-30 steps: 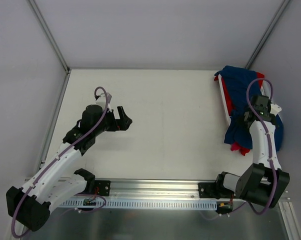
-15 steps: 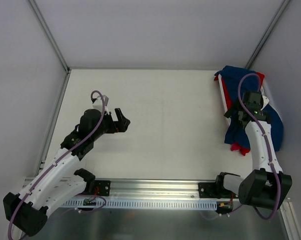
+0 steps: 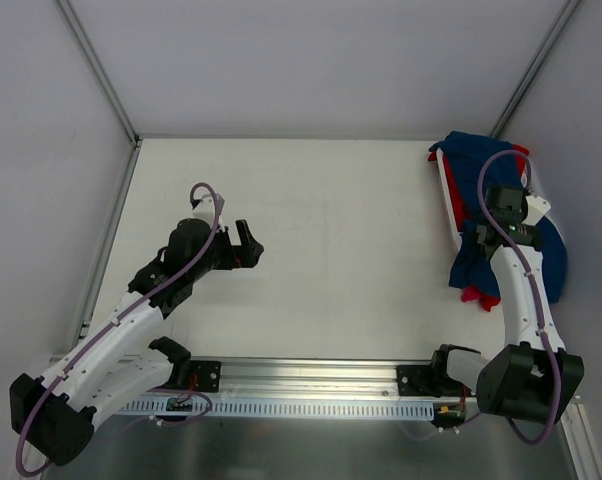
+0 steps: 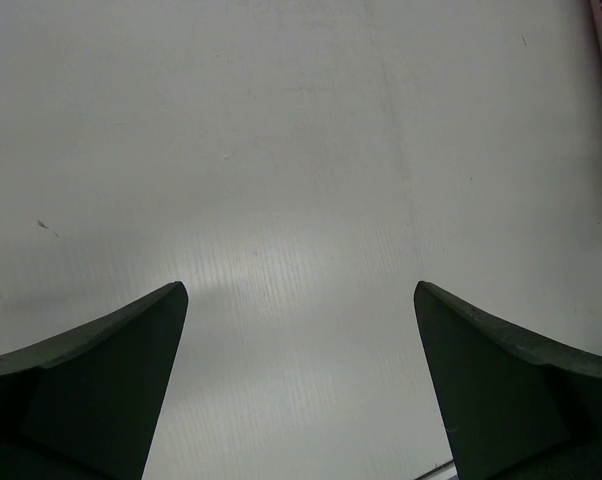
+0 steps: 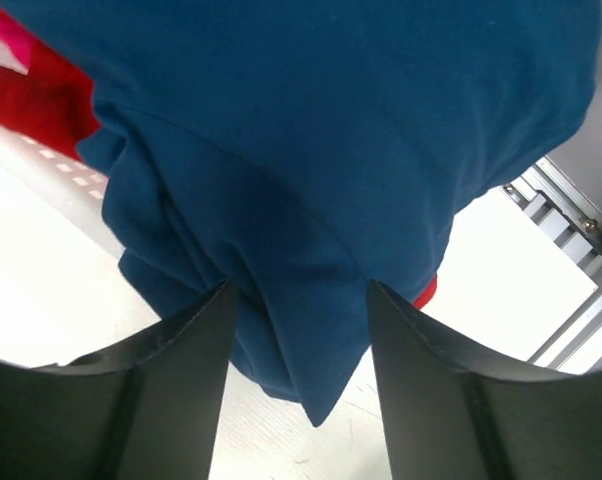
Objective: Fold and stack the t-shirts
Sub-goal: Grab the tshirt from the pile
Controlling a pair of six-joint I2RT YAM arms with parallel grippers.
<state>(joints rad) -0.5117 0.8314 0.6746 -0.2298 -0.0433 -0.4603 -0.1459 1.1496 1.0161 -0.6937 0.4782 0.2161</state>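
Top external view: the navy blue t-shirt lies heaped over the red t-shirt at the far right edge of the bench. The right gripper has its jaws clamped on a hanging fold of the navy cloth. A pink sliver in the right wrist view may be a third shirt. The left gripper hovers above the bench's left half, jaws wide apart.

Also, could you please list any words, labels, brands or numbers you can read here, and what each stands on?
None can be read: the navy blue t-shirt shows plain cloth, no print in view; the red t-shirt, the white basket and the table bear no legible marks.
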